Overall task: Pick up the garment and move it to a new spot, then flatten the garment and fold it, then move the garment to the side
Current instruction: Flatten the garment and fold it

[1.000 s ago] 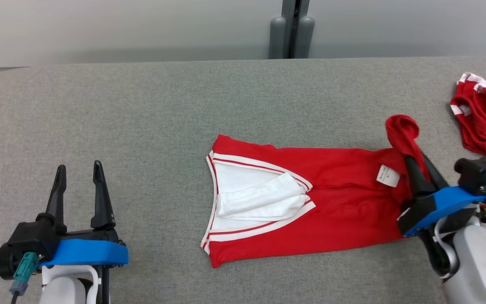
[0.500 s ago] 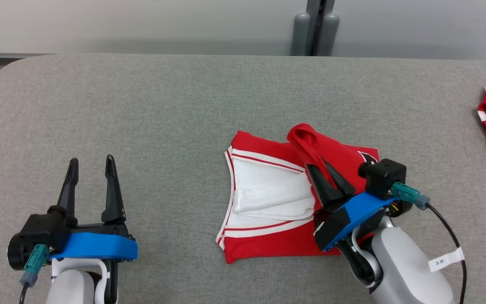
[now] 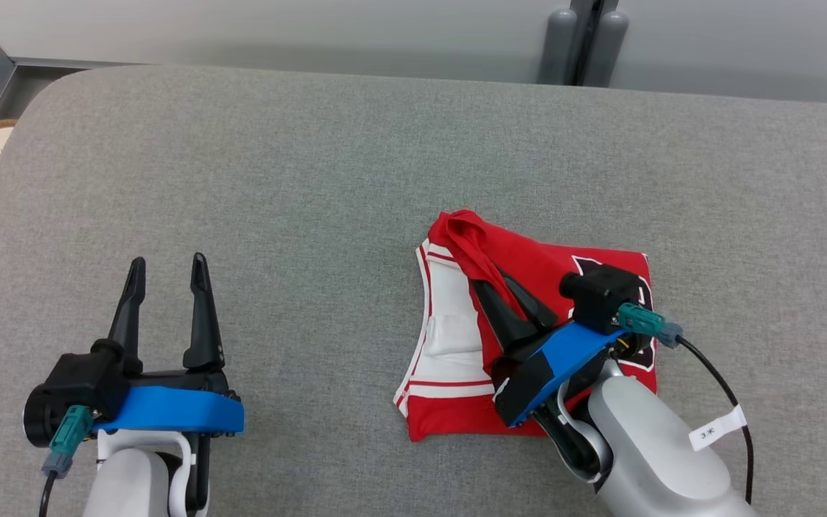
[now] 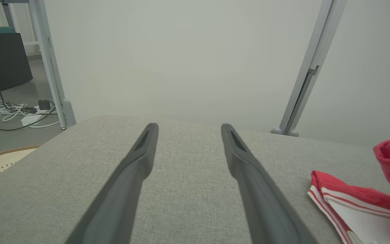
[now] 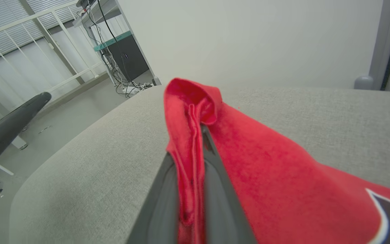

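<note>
First, nearest the robot: left gripper (image 3: 169,258) sits low at the lower left of the head view over the bare grey bench (image 3: 313,179). Its fingers are spread wide with nothing between them, and it is well apart from the cloth. The left wrist view agrees, with only bench fabric in the gap and the garment's white-trimmed edge off to the right. The right arm comes in from the lower right, its pale forearm and blue wrist block over the near part of the garment (image 3: 564,262). Right gripper (image 3: 505,298) has its fingers pressed together, pinching a bunched red fold. In the right wrist view the cloth runs up between the two fingers and caps their tips. The garment is red with white stripes and lies right of bench centre, folded over on itself. A white panel shows along its left side and a dark print with a white outline at its right, partly hidden under the wrist. The pinched fold stands raised above the garment's far left corner. Beyond it is open bench, then the rounded far edge. Behind that are a pale wall and two grey post feet (image 3: 586,43).
</note>
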